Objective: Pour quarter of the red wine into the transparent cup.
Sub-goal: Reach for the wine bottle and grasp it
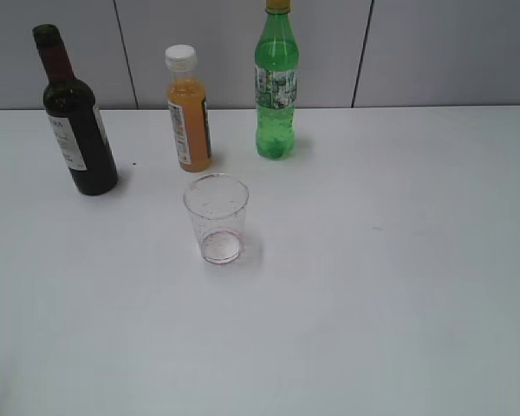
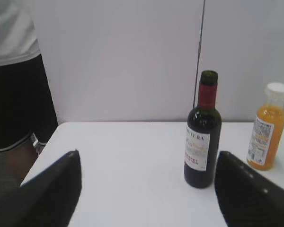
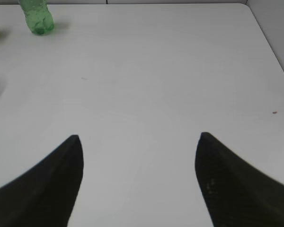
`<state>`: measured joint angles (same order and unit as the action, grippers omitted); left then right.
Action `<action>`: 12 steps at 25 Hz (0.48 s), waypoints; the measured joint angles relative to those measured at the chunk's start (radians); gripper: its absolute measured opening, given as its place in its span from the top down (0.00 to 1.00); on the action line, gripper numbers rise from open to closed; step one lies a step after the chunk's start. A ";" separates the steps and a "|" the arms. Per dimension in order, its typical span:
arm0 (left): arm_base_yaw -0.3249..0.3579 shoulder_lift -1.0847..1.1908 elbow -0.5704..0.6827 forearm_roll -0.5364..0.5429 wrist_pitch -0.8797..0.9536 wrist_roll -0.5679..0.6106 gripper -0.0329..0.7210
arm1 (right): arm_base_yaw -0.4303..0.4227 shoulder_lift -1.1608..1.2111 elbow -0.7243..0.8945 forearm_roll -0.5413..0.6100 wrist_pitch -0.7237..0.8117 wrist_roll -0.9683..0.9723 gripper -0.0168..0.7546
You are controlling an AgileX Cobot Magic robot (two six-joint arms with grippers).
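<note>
Red wine (image 1: 91,169): dark liquid inside the wine bottle (image 1: 76,121), which stood upright near the far left corner of the surface (image 1: 399,286), white label facing partly leftward in the exterior view, mouth apparently uncapped in the left wrist view; fill level could not be read through the dark glass.

Transparent cup (image 1: 217,217): upright, left of centre on the surface, nearer the front edge than all three bottles, apart from each; a faint pinkish trace at its base, otherwise seemingly empty.

Orange-juice bottle (image 1: 189,111): white cap on, upright by the far edge, between the wine bottle and the green soda bottle (image 1: 276,82), itself upright at the middle of the far edge.

Left end effector (image 2: 146,182): released, jaws spread wide, holding nothing; it faced the wine bottle, which appeared just inside the right-hand jaw, farther off.

Right end effector (image 3: 139,165): released, empty, jaws spread above bare surface toward the right edge.

Step in hand, as judged: approach to the bottle; no grasp made, no pouring begun.

Next move, as judged: bring the left end effector forward so the bottle's body sits centred between the jaws, close firmly below the shoulder; then lift, carry to the cup, tilt slowly.
</note>
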<state>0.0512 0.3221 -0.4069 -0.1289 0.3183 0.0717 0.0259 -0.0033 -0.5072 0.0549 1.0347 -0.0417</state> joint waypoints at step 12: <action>-0.124 0.498 0.001 -0.001 -0.515 -0.001 0.11 | 0.000 0.000 0.000 0.000 0.000 -0.001 0.22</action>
<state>-0.0727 0.8203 -0.4058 -0.1298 -0.1971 0.0706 0.0259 -0.0033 -0.5072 0.0549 1.0347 -0.0426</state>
